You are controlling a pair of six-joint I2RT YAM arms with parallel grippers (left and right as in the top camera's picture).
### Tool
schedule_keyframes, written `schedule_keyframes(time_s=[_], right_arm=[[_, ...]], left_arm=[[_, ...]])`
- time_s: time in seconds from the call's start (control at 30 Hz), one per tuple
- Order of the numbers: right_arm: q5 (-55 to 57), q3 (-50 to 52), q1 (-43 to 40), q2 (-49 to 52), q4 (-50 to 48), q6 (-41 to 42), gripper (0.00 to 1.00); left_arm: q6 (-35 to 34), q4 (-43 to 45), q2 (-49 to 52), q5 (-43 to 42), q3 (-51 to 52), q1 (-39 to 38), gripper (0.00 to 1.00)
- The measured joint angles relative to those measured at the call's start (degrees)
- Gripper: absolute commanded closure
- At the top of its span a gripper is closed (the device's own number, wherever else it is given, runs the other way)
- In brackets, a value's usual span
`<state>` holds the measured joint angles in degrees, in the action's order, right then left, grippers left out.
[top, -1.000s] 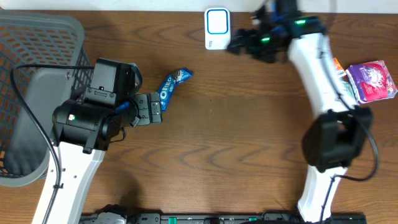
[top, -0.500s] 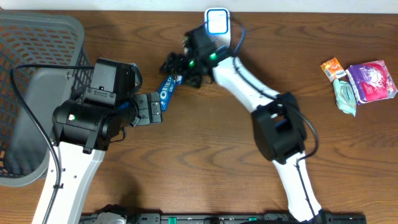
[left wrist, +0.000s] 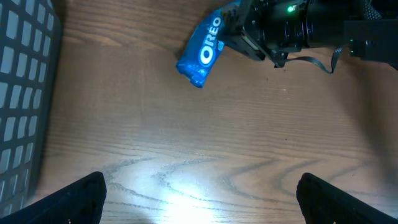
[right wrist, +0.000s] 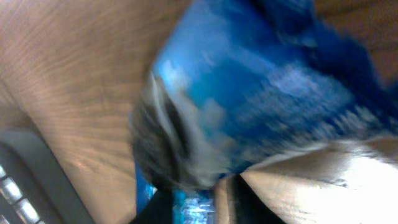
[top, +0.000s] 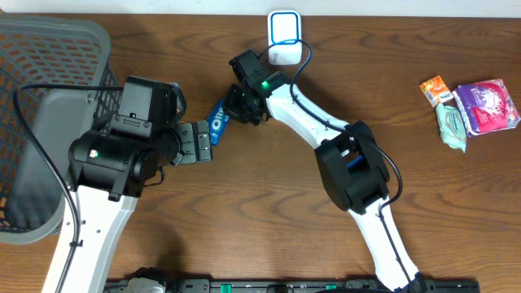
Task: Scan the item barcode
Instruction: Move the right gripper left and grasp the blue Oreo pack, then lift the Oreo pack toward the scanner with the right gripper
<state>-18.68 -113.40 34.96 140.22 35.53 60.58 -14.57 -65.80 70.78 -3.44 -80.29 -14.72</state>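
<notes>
- Watching my right gripper [top: 234,107] pinch the far end of the Oreo pack [left wrist: 202,55].
- Pack lies on the wooden table [top: 277,203], just ahead of my left gripper [left wrist: 200,196], whose jaws are spread wide, holding nothing.
- White scanner [top: 283,37] sits farther back.

Wooden table [top: 269,203] bears an Oreo pack [top: 217,120], white scanner [top: 284,37], grey basket [top: 41,57] and snack packets [top: 486,106]

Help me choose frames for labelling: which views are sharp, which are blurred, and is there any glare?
Overhead: sharp and evenly lit, the Oreo packet small but clear. Left wrist: sharp, the logo legible, with a bright glare patch on the table near the bottom edge. Right wrist: heavily blurred, the packet's blue filling most of the frame, no print readable.
</notes>
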Motion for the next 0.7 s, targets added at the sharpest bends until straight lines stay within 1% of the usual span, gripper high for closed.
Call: schedule_keyframes(time_s=[0.17,0.23,0.33,0.47,0.5,0.53,0.6,0.67,0.7], right_arm=[[0.2,0.0,-0.8,0.0,4.2,-2.7,0.99],[0.0,0.0,-1.5,-0.1,7.6,-4.5,0.99],[1.2,0.0,-3.2,-1.5,15.2,-7.3,0.99],[3.8,0.1,-6.0,-4.5,21.9,-10.8,0.99],[4.2,0.1,-6.6,-5.5,22.3,-11.9,0.8],[4.3,0.1,-7.4,-7.2,22.2,-13.5,0.65],[4.0,0.1,-8.1,-9.8,21.2,-15.1,0.41],[3.4,0.1,-8.0,-11.2,19.4,-15.8,0.29],[3.0,0.1,-7.8,-11.7,18.1,-16.5,0.28]], left_arm=[[0.0,0.0,0.0,0.0,0.0,0.0,0.02],[0.0,0.0,0.0,0.0,0.0,0.0,0.02],[0.0,0.0,0.0,0.0,0.0,0.0,0.02],[0.0,0.0,0.0,0.0,0.0,0.0,0.02],[0.0,0.0,0.0,0.0,0.0,0.0,0.02],[0.0,0.0,0.0,0.0,0.0,0.0,0.02],[0.0,0.0,0.0,0.0,0.0,0.0,0.02],[0.0,0.0,0.0,0.0,0.0,0.0,0.02],[0.0,0.0,0.0,0.0,0.0,0.0,0.02]])
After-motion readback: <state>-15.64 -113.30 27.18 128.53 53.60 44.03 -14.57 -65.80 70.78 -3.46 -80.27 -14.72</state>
